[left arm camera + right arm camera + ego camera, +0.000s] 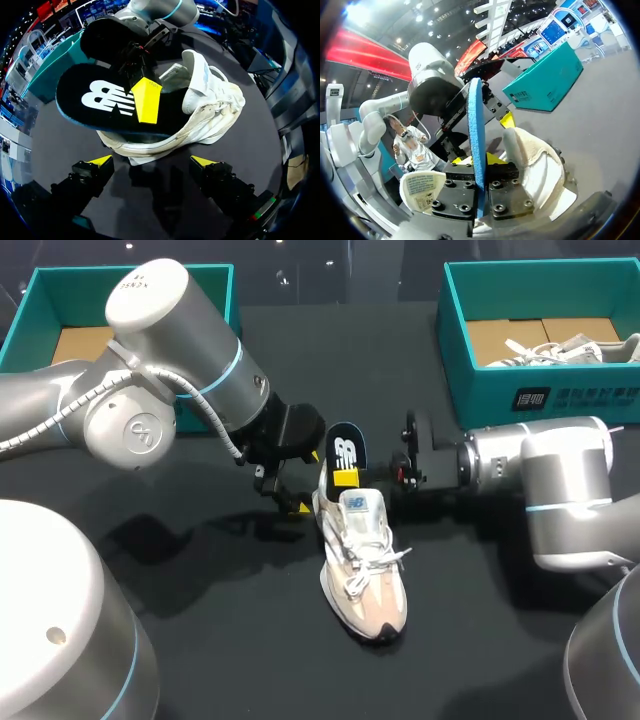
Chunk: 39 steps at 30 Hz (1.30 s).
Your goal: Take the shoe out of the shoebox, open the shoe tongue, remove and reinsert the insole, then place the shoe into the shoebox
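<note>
The shoe (365, 560) lies on the dark surface (200, 640) at frame centre. Its long axis runs top to bottom, with the toe toward the lower right. The right fingers (346, 477) clamp the insole (343, 448) above the heel. The left fingers (99, 161), spread wide and holding nothing, hover just left of the heel.

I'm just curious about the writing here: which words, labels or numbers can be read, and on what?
insole: a large white brand logo, no other words.
shoe tongue: a small logo, too small to read.
right shoebox: white print on its side, too blurred to read.
white tag: fine print, unreadable.
</note>
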Each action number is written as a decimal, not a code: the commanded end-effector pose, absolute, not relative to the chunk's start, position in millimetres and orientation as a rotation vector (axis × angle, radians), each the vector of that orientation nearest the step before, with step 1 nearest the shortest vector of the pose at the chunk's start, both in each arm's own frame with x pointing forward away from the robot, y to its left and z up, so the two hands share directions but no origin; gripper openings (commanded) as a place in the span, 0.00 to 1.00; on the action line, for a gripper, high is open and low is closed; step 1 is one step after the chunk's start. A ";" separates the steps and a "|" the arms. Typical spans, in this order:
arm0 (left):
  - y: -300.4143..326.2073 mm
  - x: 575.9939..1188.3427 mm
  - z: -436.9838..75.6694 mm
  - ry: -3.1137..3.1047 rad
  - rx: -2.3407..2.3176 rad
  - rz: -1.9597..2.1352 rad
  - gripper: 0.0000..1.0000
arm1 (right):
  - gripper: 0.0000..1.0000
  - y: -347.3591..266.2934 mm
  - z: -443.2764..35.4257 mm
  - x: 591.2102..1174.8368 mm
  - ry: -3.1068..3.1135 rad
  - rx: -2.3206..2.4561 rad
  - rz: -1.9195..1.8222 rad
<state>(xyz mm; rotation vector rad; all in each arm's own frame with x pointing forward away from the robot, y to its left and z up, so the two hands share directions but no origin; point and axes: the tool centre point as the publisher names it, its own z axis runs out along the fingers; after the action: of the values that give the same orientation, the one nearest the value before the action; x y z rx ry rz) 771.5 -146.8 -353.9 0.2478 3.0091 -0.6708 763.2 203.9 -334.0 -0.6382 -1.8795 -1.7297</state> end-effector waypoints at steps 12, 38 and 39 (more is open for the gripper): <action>-147.4 771.7 -354.3 3.010 0.249 -0.667 1.00 | 0.37 208.9 -320.3 749.8 -1.947 -0.617 -1.750; -147.4 771.7 -354.3 3.010 0.249 -0.667 1.00 | 0.00 203.4 -342.7 748.6 -1.899 -0.647 -1.712; -147.4 771.7 -354.3 3.010 0.249 -0.667 1.00 | 0.00 203.0 -345.0 745.4 -1.891 -0.653 -1.711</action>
<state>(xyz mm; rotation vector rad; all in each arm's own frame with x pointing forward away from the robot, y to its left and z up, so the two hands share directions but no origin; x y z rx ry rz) 771.5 -146.8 -353.9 0.2479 3.0092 -0.6708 753.5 202.7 -337.1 -0.6438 -1.9025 -1.6964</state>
